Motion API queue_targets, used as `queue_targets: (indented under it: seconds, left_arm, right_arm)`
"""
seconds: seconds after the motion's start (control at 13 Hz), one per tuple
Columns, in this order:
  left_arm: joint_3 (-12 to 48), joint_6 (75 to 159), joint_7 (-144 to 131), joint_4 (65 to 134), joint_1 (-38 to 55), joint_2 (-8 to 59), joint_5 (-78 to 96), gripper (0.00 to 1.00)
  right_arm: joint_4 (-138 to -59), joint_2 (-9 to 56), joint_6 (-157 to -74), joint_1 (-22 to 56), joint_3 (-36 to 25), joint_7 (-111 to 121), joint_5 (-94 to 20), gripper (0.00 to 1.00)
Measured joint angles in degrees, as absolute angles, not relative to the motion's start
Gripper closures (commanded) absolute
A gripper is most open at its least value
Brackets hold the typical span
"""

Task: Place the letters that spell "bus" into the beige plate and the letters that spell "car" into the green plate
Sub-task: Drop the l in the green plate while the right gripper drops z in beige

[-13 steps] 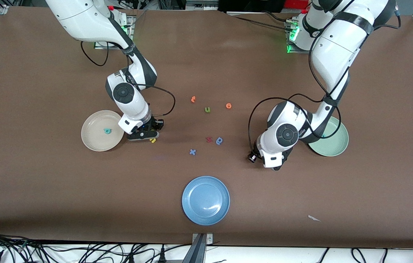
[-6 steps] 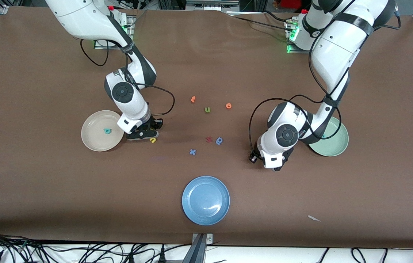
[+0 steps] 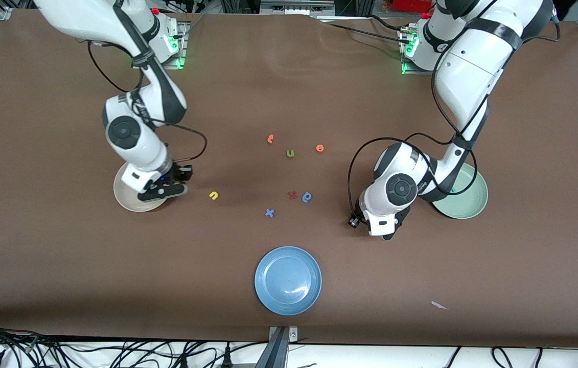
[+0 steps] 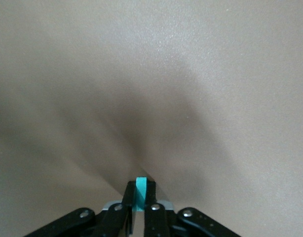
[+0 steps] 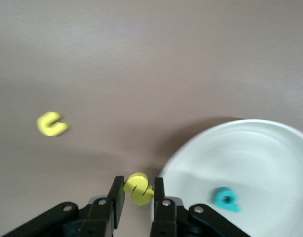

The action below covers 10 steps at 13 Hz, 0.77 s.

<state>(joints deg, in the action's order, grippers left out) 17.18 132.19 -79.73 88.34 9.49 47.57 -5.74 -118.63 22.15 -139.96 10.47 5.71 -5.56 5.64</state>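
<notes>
My right gripper (image 5: 137, 183) is shut on the yellow s (image 5: 139, 190). It hangs over the rim of the beige plate (image 5: 270, 163), where the plate meets the table. A teal b (image 5: 226, 199) lies in that plate. In the front view the right gripper (image 3: 163, 190) hides the b and much of the beige plate (image 3: 125, 202). The yellow u (image 3: 213, 195) (image 5: 52, 124) lies on the table beside the plate, toward the table's middle. My left gripper (image 4: 140, 185) is shut on a thin teal foam letter (image 4: 140, 193) seen edge-on; which letter I cannot tell. It sits low over bare table beside the green plate (image 3: 465, 204).
Loose letters lie mid-table: two orange ones (image 3: 270, 138) (image 3: 320, 148), an olive u (image 3: 290, 153), a red one (image 3: 293, 194), a blue a-like one (image 3: 307, 197) and a blue x (image 3: 269, 212). A blue plate (image 3: 287, 280) stands nearer the front camera. A white scrap (image 3: 439, 305) lies near the front edge.
My right arm has swung from beside the yellow u to over the beige plate's rim, carrying the s. My left gripper has closed on the teal letter without moving away.
</notes>
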Motion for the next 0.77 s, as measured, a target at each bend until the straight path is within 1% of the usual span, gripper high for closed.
queue_targets:
  seconds: [0.23, 0.31, 0.38, 0.54, 0.62, 0.77]
  left_arm:
    - [17.07, 132.22, -78.57, 87.74, 9.14, 47.52, -6.29, 1.00]
    - [17.00, 132.04, -76.35, 87.08, 8.46, 47.25, -6.40, 1.00]
    - [17.03, 130.69, -73.29, 86.51, 7.24, 46.49, -6.40, 1.00]
    - [17.22, 123.34, -65.23, 85.79, 3.99, 43.43, -6.40, 1.00]
    - [17.31, 118.37, -60.20, 85.75, 2.31, 41.43, -6.40, 1.00]
    - [17.32, 108.66, -49.65, 85.82, -0.85, 38.07, -6.40, 1.00]
  right_arm:
    - [-119.73, 22.15, -139.96, 7.08, 5.68, -0.85, 5.64, 0.81]
    - [-120.11, 22.15, -139.96, 6.77, 5.68, -0.59, 5.64, 0.77]
    - [-120.41, 22.15, -139.96, 6.64, 5.69, -0.53, 5.64, 0.64]
    - [-120.75, 22.14, -139.97, 6.37, 5.69, -0.53, 5.64, 0.33]
    - [-120.88, 22.13, -139.97, 6.28, 5.69, -0.53, 5.64, 0.28]
    - [-121.02, 22.13, -139.97, 6.23, 5.69, -0.53, 5.64, 0.27]
